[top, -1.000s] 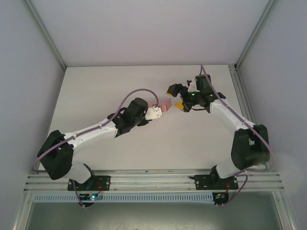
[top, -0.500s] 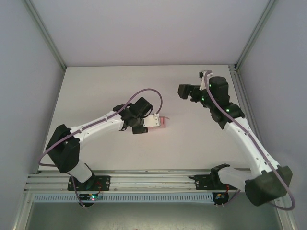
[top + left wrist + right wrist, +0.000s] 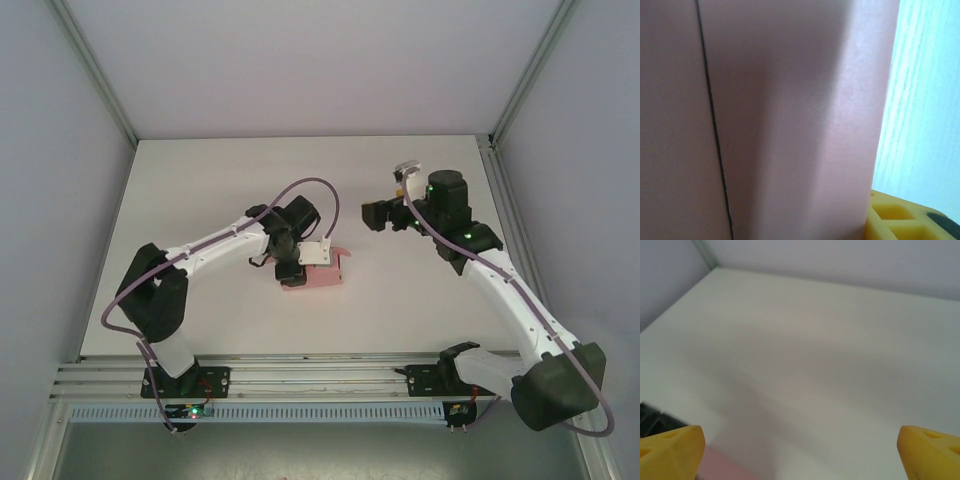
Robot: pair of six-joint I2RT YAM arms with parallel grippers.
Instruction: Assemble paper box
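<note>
White tabletop (image 3: 200,190), grey walls on three sides and an aluminium rail (image 3: 320,372) along the near edge: that is what I am working in from above. The paper box (image 3: 318,278) lies on the table a little left of centre, pale pink, and from overhead I judge its long axis to run roughly left to right, with one flap standing off at its right end. My left gripper (image 3: 302,264) is right on top of it, reaching in from the left. On the left wrist camera the pink card sits so close that I mostly get a flat wall of it, crossed by a thin dark seam (image 3: 715,150) from top to bottom, with one yellow finger (image 3: 905,220) just beside the card's lower right edge. I cannot tell from this whether those jaws are clamped on the card or merely resting against it. My right gripper (image 3: 378,214) hangs well apart from the box, beyond it and to the right. Its jaws are spread wide and hold nothing, since the two yellow fingertips (image 3: 670,447) sit at opposite sides of the right wrist picture with bare table between them. A sliver of pink shows low on the left there, so the box lies down and to the left of those jaws. My left arm is clearly the nearer one, and I judge any folding help from the right would need a reach across towards the flap end.
</note>
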